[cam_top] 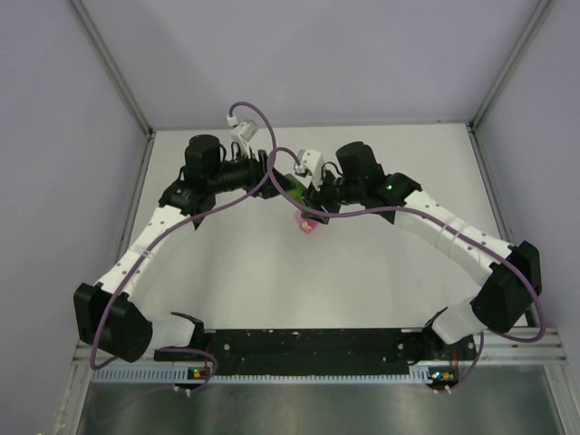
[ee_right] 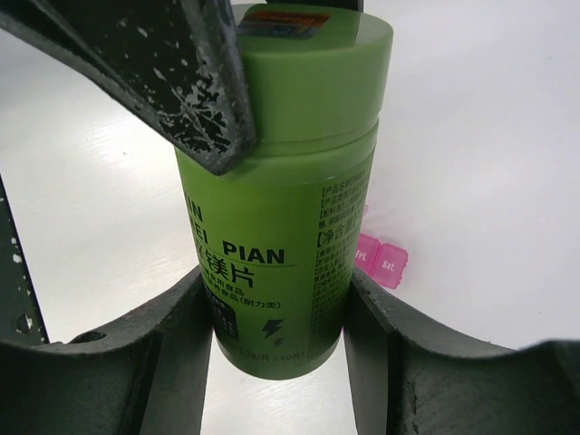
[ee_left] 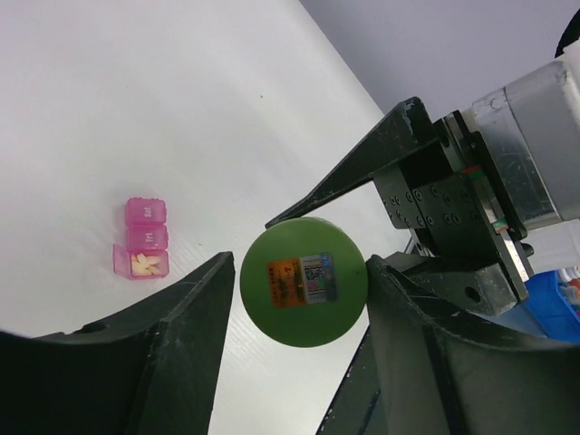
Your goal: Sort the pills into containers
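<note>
Top view: green bottle [cam_top: 292, 185] mostly hidden beneath left arm [cam_top: 217, 172] and right arm [cam_top: 362, 172]. Pill box [cam_top: 306, 224] too small to count compartments.
Right wrist view: pill box largely behind the bottle.
Left wrist view: pills [ee_left: 145, 263] too small to count. Cannot tell if left gripper [ee_left: 301, 267] touches the cap [ee_left: 308, 319]. Blue item [ee_left: 555, 306] cut off.

Pink pill box [ee_left: 142, 237] laid on the table [ee_left: 136, 109]; green bottle [ee_right: 281, 227] held off it nearby.
The pill box is bright pink and translucent and is laid flat; 3 joined square compartments are seen, 2 marked "Sat" and "Fri", with pale pills [ee_left: 145, 263] seen in the 3rd, at the end. The green bottle, printed in black, is gripped around its lower body by the right gripper [ee_right: 276, 281]; its cap is on, topped by an orange-and-blue sticker.
</note>
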You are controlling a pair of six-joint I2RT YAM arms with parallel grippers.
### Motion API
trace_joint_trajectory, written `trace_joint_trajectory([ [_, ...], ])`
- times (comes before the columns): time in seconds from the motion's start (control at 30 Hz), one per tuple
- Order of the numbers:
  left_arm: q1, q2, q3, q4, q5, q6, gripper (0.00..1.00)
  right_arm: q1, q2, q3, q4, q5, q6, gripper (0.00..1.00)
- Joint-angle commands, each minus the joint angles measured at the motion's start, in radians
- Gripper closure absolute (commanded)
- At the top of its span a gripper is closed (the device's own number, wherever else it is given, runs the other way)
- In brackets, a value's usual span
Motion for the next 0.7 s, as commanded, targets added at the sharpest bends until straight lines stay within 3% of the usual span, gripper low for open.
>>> trace_joint_trajectory([
  [0.0, 0.004, 0.014, 0.034, 0.015, 0.003, -0.026, 0.41, 0.011, -0.061, -0.003, 0.065, 0.023, 0.013, 1.0],
  [0.07, 0.002, 0.016, 0.032, 0.017, 0.026, -0.009, 0.49, 0.011, -0.062, -0.002, 0.065, 0.025, 0.011, 1.0],
  [0.27, 0.002, 0.008, 0.014, 0.046, 0.194, 0.121, 0.93, 0.011, -0.061, -0.02, 0.067, 0.002, 0.011, 1.0],
  [0.4, 0.004, -0.006, 0.0, 0.048, 0.331, 0.251, 1.0, 0.002, -0.058, -0.029, 0.064, -0.062, 0.01, 1.0],
  [0.53, 0.002, -0.007, -0.007, 0.044, 0.372, 0.294, 0.93, -0.003, -0.054, -0.031, 0.062, -0.082, 0.011, 1.0],
  [0.67, 0.004, 0.0, -0.006, 0.058, 0.342, 0.25, 0.45, -0.003, -0.059, -0.036, 0.06, -0.072, 0.007, 1.0],
])
